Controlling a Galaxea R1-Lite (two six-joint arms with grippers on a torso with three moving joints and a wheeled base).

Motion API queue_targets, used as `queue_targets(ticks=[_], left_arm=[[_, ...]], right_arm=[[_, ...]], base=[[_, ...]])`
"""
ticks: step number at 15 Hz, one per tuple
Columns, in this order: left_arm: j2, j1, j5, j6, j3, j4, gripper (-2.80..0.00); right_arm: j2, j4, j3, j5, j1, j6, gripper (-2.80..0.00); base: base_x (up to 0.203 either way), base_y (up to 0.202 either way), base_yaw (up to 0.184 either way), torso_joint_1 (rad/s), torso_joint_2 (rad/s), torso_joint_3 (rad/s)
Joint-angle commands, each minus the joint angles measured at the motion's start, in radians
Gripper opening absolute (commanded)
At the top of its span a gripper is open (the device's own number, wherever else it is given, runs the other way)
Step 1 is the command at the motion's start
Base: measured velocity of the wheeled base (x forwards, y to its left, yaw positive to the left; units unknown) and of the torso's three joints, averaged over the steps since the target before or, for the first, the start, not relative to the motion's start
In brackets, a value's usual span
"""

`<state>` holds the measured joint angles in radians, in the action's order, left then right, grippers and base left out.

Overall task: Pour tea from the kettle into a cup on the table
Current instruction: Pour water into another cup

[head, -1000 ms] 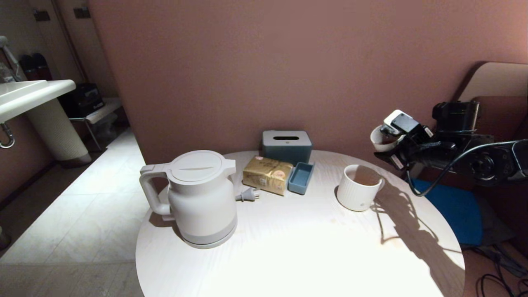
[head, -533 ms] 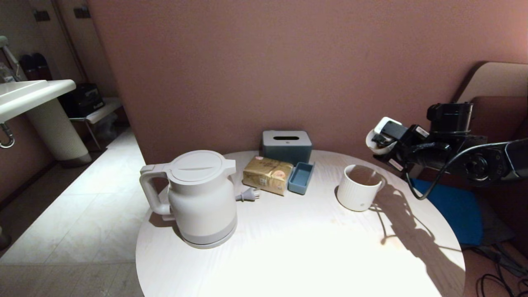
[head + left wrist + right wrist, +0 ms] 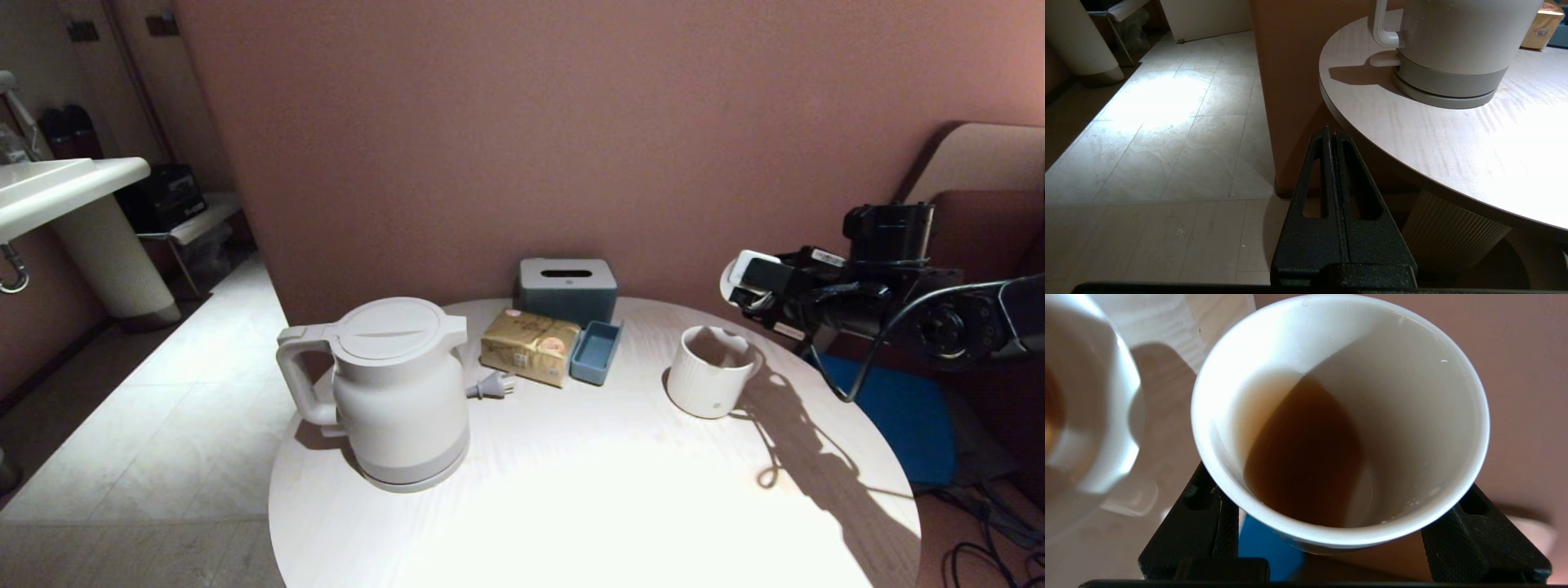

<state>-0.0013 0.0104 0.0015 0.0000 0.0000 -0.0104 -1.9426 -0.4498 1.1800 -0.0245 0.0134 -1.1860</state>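
- Pinkish-brown wall behind, round pale tabletop (image 3: 588, 490) up front with the white kettle (image 3: 392, 392) parked upright near its left edge, lid on, nobody touching it.
- Right tool (image 3: 1345, 535) is clamped on the little white cup (image 3: 1339, 416), one jaw each side, held in the air off the right rim of the tabletop, above and just past the white mug (image 3: 709, 371).
- Cup's tipped over toward level, and the reddish-brown tea (image 3: 1302, 457) inside has pooled against the low side of the wall, not at the lip yet.
- Looks to me like it's emptying the cup into the mug, so no kettle pouring yet.
- Tip for this bit: line the low lip up right over the mug's mouth first, then roll the wrist slowly so it doesn't dribble down the outside.
- Left tool (image 3: 1331, 134) is closed on nothing, held beside the tabletop's left edge at about table height.
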Motion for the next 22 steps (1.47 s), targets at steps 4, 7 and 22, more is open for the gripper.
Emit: queue_targets(ticks=[4,7,22], left_arm=[[0.001,0.0,0.0,0.0,0.0,0.0,-2.8],[0.001,0.0,0.0,0.0,0.0,0.0,-2.8],[0.001,0.0,0.0,0.0,0.0,0.0,-2.8]], right_arm=[[0.007,-0.004,-0.005,0.001,0.003,-0.168,-2.8],[0.007,-0.004,-0.007,0.001,0.007,-0.272,-2.8],[0.006,-0.184,-0.056,0.006,0.019,-0.763,-2.8]], base=[[0.0,0.0,0.0,0.0,0.0,0.0],[0.0,0.0,0.0,0.0,0.0,0.0],[0.0,0.0,0.0,0.0,0.0,0.0]])
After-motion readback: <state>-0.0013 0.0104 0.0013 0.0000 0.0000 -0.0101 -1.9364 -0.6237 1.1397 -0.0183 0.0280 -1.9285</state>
